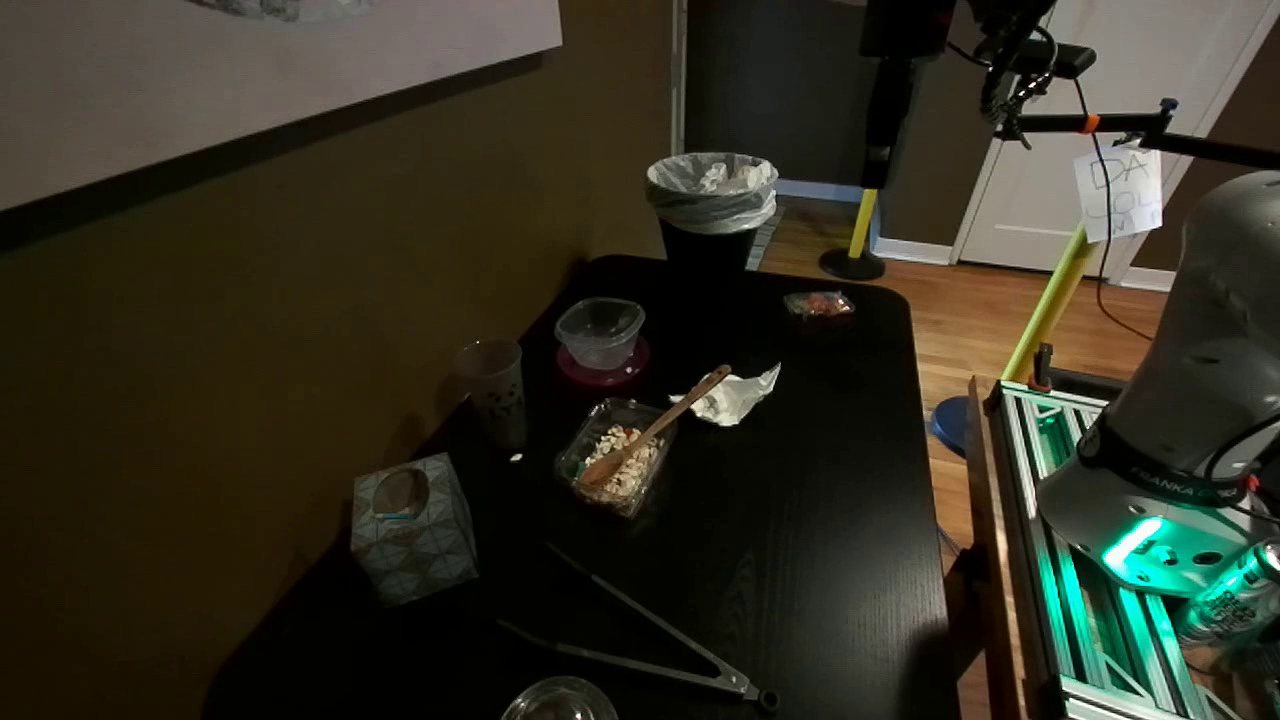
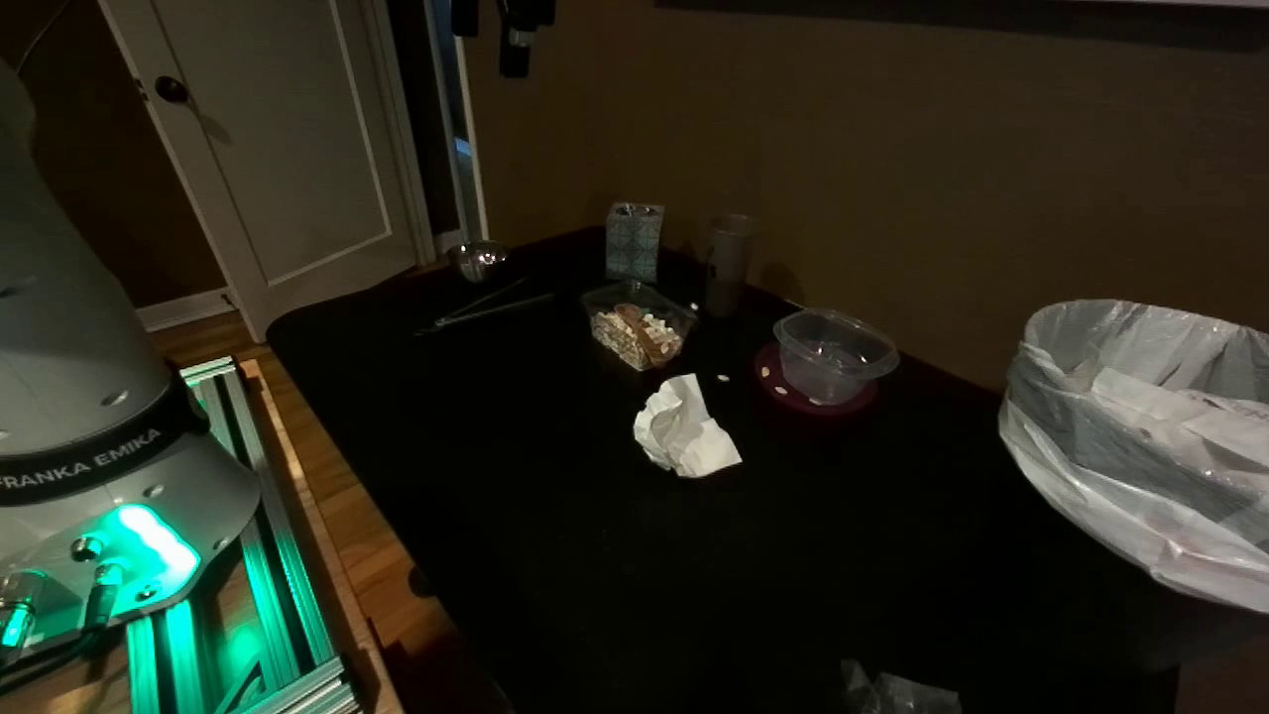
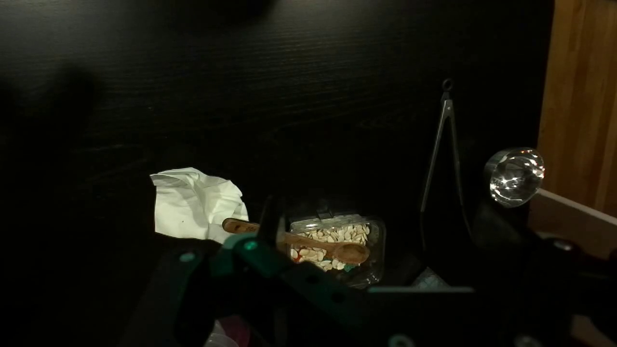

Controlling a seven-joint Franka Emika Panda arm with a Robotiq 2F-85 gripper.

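Dark table (image 1: 830, 500) below, the claw (image 3: 380, 213) hangs spread and empty; bumping the jutting spoon (image 3: 311, 242) could spill the tub (image 3: 378, 241).

We read FRANKA EMIKA and DA.
In an exterior view we find FRANKA EMIKA on the dark band (image 2: 84, 464) of the robot arm (image 2: 59, 337); DA heads the handwritten paper sign (image 1: 1120, 193), whose lower line we cannot make out, nor the marks on the can (image 1: 1235, 605) or wooden spoon (image 3: 313, 242).
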